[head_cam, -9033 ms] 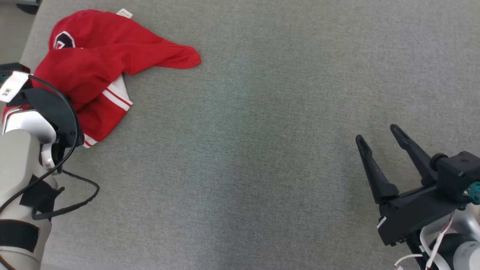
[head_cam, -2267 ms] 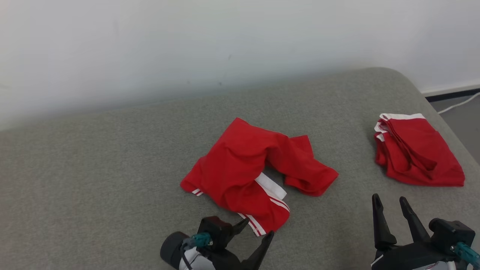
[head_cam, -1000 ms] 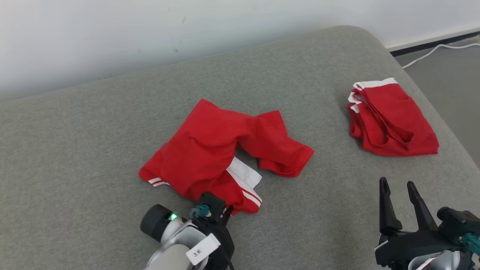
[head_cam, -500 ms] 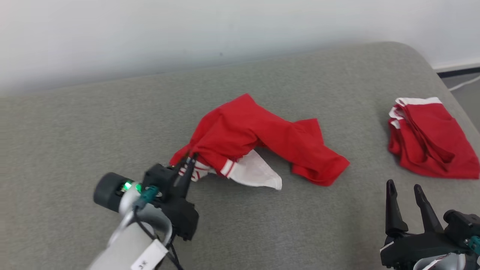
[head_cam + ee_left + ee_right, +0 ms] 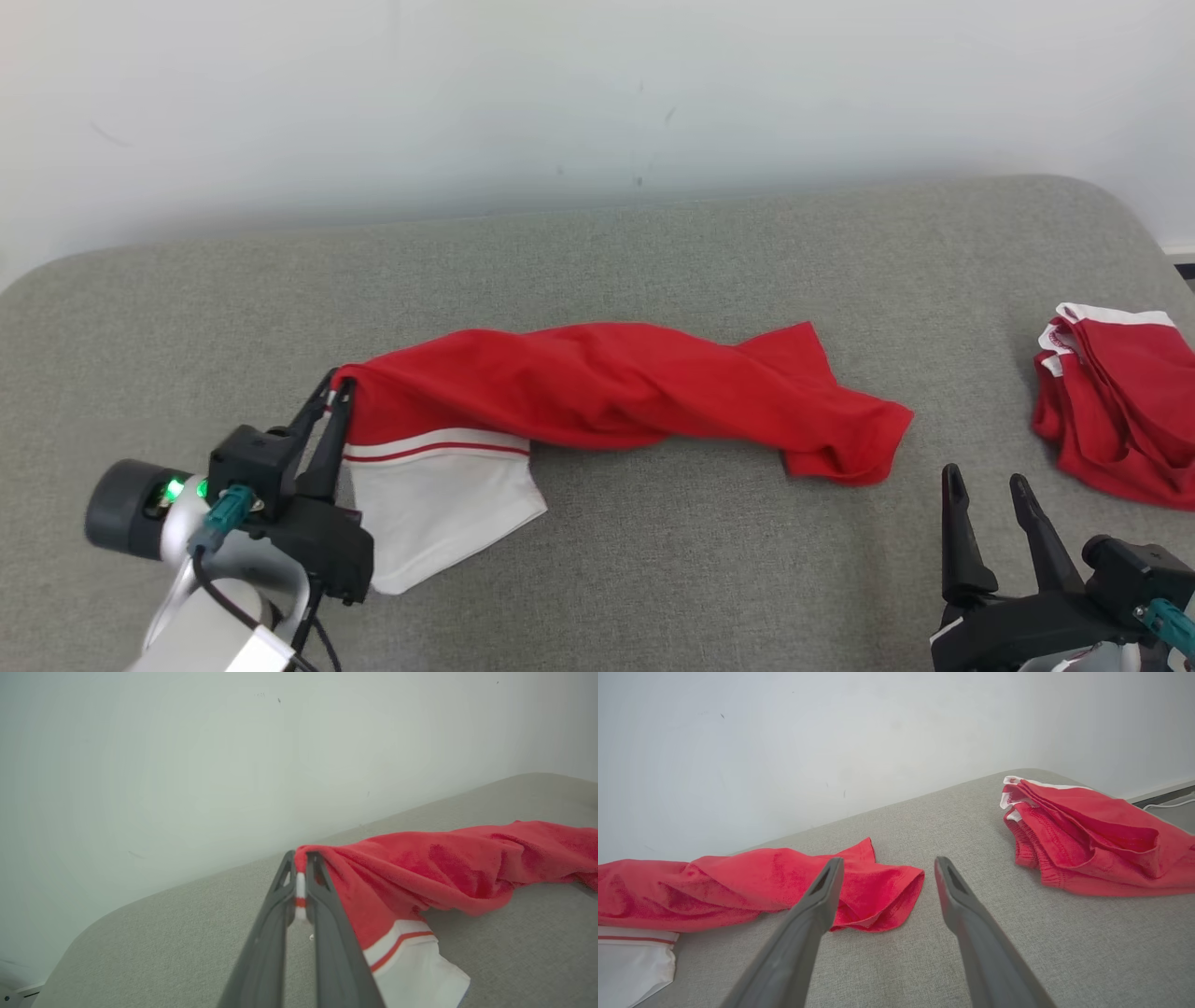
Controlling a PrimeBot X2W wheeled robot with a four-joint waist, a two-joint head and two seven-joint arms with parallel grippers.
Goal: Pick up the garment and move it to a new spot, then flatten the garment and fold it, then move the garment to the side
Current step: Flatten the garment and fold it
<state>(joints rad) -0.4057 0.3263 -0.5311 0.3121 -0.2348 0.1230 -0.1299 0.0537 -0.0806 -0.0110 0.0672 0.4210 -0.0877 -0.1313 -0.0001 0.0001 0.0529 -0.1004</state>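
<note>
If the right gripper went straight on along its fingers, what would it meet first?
The right gripper would probably reach bare cushion between the stretched garment and the folded garment; one finger might brush the stretched one's end. Depth unclear.

The garment [image 5: 607,383], crumpled before, is now stretched out long.

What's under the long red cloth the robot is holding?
The red garment lies on the grey cushion. Its white panel peeks out from under the red part near the left hand. Anything right beneath the cloth is hidden.
</note>
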